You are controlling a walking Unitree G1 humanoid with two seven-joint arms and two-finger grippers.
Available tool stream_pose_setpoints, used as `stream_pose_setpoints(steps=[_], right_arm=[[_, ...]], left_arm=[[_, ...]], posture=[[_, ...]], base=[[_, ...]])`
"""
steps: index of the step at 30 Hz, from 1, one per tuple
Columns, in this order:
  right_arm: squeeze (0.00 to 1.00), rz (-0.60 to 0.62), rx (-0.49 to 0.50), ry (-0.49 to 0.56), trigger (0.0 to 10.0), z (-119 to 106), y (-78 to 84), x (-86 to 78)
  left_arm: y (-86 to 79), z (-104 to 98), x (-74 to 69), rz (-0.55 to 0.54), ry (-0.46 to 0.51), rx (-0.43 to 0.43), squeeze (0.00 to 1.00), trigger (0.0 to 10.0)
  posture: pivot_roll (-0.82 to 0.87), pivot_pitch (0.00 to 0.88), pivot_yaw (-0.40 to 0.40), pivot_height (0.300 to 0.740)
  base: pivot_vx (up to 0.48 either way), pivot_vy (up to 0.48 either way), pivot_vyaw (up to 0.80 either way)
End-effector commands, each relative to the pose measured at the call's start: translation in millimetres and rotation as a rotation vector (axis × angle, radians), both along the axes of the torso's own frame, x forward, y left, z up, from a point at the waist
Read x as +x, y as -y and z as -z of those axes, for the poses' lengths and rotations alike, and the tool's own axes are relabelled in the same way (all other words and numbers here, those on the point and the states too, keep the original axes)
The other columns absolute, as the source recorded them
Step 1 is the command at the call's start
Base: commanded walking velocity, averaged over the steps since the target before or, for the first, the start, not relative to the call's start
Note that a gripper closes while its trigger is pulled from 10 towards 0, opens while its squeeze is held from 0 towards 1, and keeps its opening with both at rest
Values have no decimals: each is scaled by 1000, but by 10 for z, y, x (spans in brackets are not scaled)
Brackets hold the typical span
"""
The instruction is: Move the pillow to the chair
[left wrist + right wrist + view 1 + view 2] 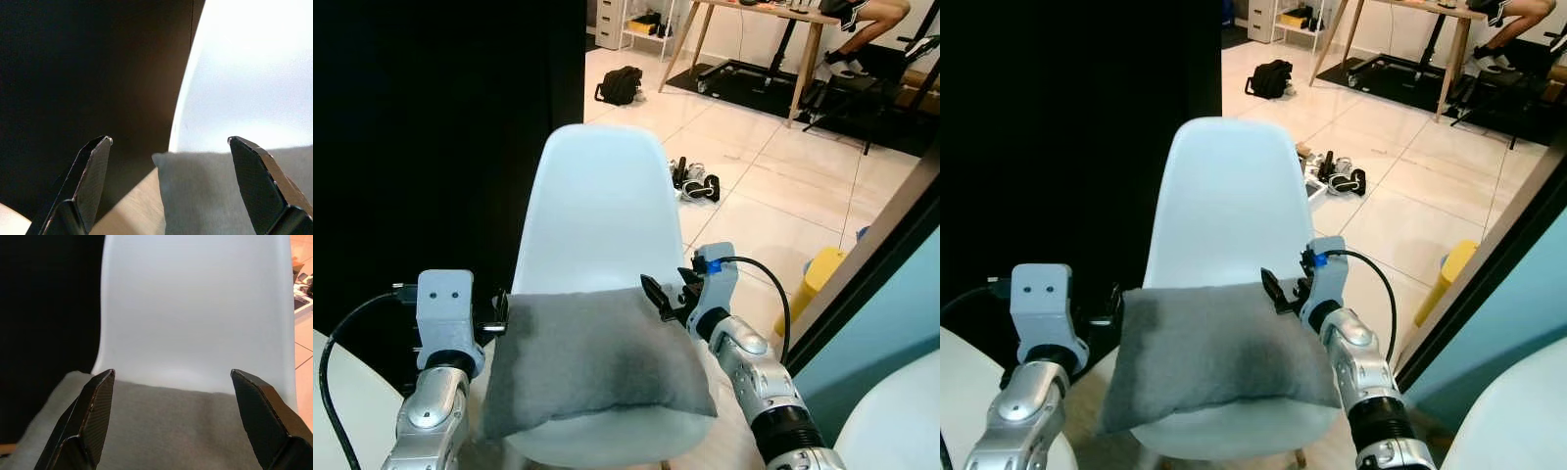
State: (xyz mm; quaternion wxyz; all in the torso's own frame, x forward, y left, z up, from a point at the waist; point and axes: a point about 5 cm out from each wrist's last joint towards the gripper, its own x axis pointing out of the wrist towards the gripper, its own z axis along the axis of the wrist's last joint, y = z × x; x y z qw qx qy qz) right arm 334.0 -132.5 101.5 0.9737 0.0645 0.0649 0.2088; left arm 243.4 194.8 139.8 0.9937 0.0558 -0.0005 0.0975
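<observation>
The pillow (592, 362) is grey cloth, matt and softly napped, with a faint darker patch across its middle. The chair (597, 211) is smooth moulded plastic, pale blue-white with a gentle sheen on its back. The floor (773, 186) is glossy pale tile with thin dark grout lines. The arms (759, 377) are brushed silver metal with black ribbed joints. The left gripper (168, 147) and right gripper (171, 377) have matt black fingers (93, 171), slightly grainy.

white chair (597, 206), grey pillow (592, 362) on seat
</observation>
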Motion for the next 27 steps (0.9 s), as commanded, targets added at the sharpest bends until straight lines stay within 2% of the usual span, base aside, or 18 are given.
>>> stream_pose_setpoints(steps=[1,13,19,22,24,27], right_arm=[[0,-2,-3,-16,10000,38,2,-24],[0,-6,-3,-26,10000,50,-7,-33],[0,13,-15,-46,10000,85,15,-17],[0,29,-40,-67,10000,128,44,-14],[0,63,-103,-120,10000,238,113,-23],[0,82,-136,-157,10000,314,162,-38]], left_arm=[[26,41,-4,11,-11,-6,0,10000],[23,57,-9,14,-17,-7,0,10000],[-65,141,-9,-16,-43,-10,0,10000],[-92,180,-19,-28,-55,-22,0,10000],[-91,235,-52,-29,-72,-31,0,10000],[-109,311,-87,-39,-101,-39,0,10000]], posture=[[101,0,-102,681],[102,0,-101,710],[97,0,-97,734],[97,0,-98,740],[102,0,-99,740],[100,0,-100,740]], base=[[0,0,0],[0,0,0],[0,0,0],[0,0,0],[0,0,0],[0,0,0]])
